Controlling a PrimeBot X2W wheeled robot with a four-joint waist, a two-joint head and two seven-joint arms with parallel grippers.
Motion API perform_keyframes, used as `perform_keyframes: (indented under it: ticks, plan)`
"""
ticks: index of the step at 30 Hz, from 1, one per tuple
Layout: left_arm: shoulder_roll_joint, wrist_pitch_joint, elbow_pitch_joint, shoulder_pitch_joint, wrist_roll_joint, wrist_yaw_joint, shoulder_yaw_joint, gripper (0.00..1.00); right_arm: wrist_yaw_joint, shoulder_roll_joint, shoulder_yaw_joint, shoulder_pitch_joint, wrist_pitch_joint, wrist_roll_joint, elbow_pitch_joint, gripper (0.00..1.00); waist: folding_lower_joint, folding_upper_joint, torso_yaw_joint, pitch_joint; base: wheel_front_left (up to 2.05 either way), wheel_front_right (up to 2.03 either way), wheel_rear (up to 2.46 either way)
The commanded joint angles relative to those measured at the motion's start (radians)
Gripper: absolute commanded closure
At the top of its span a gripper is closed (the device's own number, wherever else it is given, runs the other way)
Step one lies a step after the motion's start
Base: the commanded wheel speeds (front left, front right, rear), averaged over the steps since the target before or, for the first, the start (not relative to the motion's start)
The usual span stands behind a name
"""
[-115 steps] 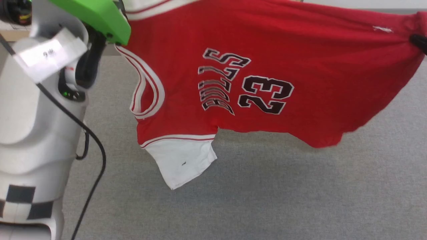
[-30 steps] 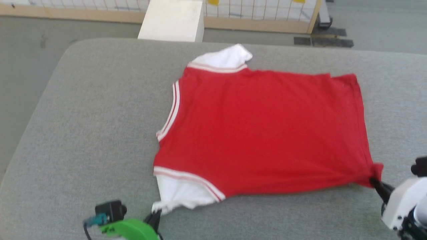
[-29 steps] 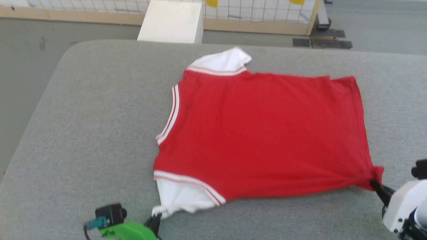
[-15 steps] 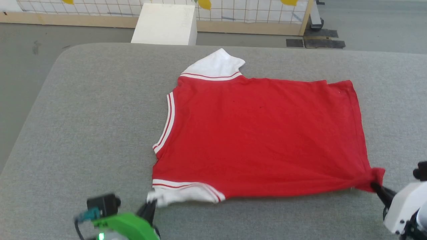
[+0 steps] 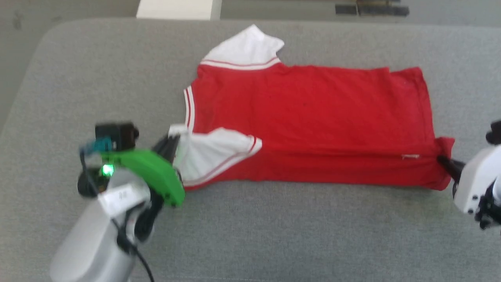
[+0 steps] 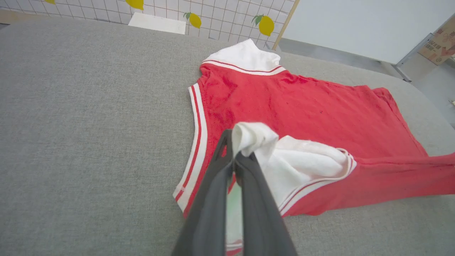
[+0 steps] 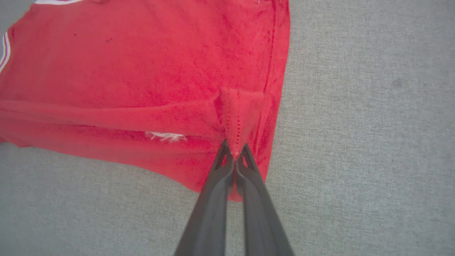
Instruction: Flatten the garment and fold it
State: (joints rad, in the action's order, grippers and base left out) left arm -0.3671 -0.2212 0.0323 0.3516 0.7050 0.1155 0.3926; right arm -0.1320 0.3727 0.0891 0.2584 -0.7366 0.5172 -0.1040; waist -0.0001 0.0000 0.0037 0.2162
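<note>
A red short-sleeved T-shirt of soft fabric with white sleeves and striped trim (image 5: 313, 117) lies spread across the middle of a grey fabric-covered table (image 5: 274, 235). The left gripper (image 5: 172, 143) pinches the shirt's white sleeve (image 5: 211, 152) nearest the table's front edge. The right gripper (image 5: 444, 161) is clamped on the front hem corner.

I'm working in what looks like a robotics test room, not a home. The padded table (image 5: 274, 235) is wrapped in plain grey fabric with rounded corners and stands on a bare grey floor (image 5: 11, 23). Behind it runs a wood-framed white grid partition (image 6: 227, 14) dotted with lemon cut-outs (image 6: 266, 25). A white block (image 6: 156, 23) sits at its foot, and beside it are a blank pale wall (image 6: 355, 25) and a printed cardboard box (image 6: 440, 42).
</note>
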Motion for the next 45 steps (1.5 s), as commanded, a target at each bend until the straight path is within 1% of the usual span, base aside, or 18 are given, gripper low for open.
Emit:
perform_keyframes:
  ticks: [1,4,7,13,18,21,24,25,26,27,32,35,40,43,45]
  plan:
    - [-0.008,-0.011,0.021,0.053,-0.015,-0.01,0.004,1.0,0.001,0.003,0.0,0.032,-0.027,-0.013,-0.006,1.0,0.0001,0.0,-0.003,0.069,0.0,0.0,0.0]
    - [-0.002,-0.032,0.067,0.136,-0.026,-0.028,0.017,1.0,0.001,0.008,-0.001,0.076,-0.081,-0.04,-0.013,1.0,0.0001,0.0,-0.002,0.115,0.0,0.0,0.0]
    - [0.015,-0.043,0.123,0.217,-0.035,-0.04,0.029,1.0,0.001,0.009,0.001,0.118,-0.134,-0.063,-0.02,1.0,0.0001,0.0,-0.001,0.162,0.0,0.0,0.0]
    - [0.046,-0.041,0.246,0.326,-0.05,-0.052,0.043,1.0,0.001,0.001,-0.016,0.185,-0.205,-0.089,-0.04,1.0,0.0001,0.0,-0.008,0.237,0.0,0.0,0.0]
    - [0.064,-0.034,0.341,0.365,-0.059,-0.056,0.056,1.0,0.001,-0.006,-0.043,0.21,-0.251,-0.098,-0.059,1.0,0.0001,0.0,-0.014,0.273,0.0,0.0,0.0]
    - [0.076,-0.034,0.391,0.373,-0.057,-0.062,0.066,1.0,0.001,-0.011,-0.052,0.211,-0.285,-0.093,-0.07,1.0,0.0001,0.0,-0.014,0.277,0.0,0.0,0.0]
    - [0.086,-0.033,0.429,0.376,-0.047,-0.068,0.067,1.0,0.001,-0.015,-0.049,0.211,-0.292,-0.088,-0.072,1.0,0.0001,0.0,-0.013,0.265,0.0,0.0,0.0]
    - [0.089,-0.03,0.441,0.377,-0.043,-0.072,0.066,1.0,0.001,-0.016,-0.046,0.211,-0.285,-0.085,-0.07,0.72,0.0001,0.0,-0.013,0.255,0.0,0.0,0.0]
    - [0.09,-0.032,0.45,0.377,-0.04,-0.074,0.066,0.58,0.001,-0.018,-0.04,0.209,-0.279,-0.082,-0.069,0.0,0.0001,0.0,-0.011,0.246,0.0,0.0,0.0]
    - [0.091,-0.024,0.457,0.378,-0.039,-0.076,0.065,0.0,0.001,-0.022,-0.029,0.207,-0.27,-0.077,-0.068,0.0,0.0001,0.0,-0.009,0.23,0.0,0.0,0.0]
    - [0.088,0.017,0.461,0.373,-0.026,-0.073,0.043,0.0,0.001,-0.046,0.03,0.189,-0.196,-0.052,-0.05,0.0,0.0001,0.0,-0.002,0.138,0.0,0.0,0.0]
    - [0.078,0.063,0.442,0.36,-0.018,-0.072,0.02,0.0,0.001,-0.067,0.078,0.163,-0.126,-0.041,-0.024,0.0,0.0001,0.0,0.001,0.069,0.0,0.0,0.0]
    - [0.061,0.188,0.373,0.292,-0.024,-0.065,-0.015,0.0,0.001,-0.116,0.153,0.1,0.05,-0.036,0.034,0.0,0.0001,0.0,0.002,-0.028,0.0,0.0,0.0]
    - [0.052,0.234,0.339,0.222,-0.024,-0.066,-0.019,0.0,0.001,-0.135,0.178,0.045,0.134,-0.039,0.058,0.0,0.0001,0.0,0.001,-0.065,0.0,0.0,0.0]
    - [0.042,0.272,0.315,0.172,-0.033,-0.059,-0.021,0.0,0.001,-0.142,0.186,0.008,0.185,-0.042,0.075,0.0,0.0001,0.0,-0.001,-0.083,0.0,0.0,0.0]
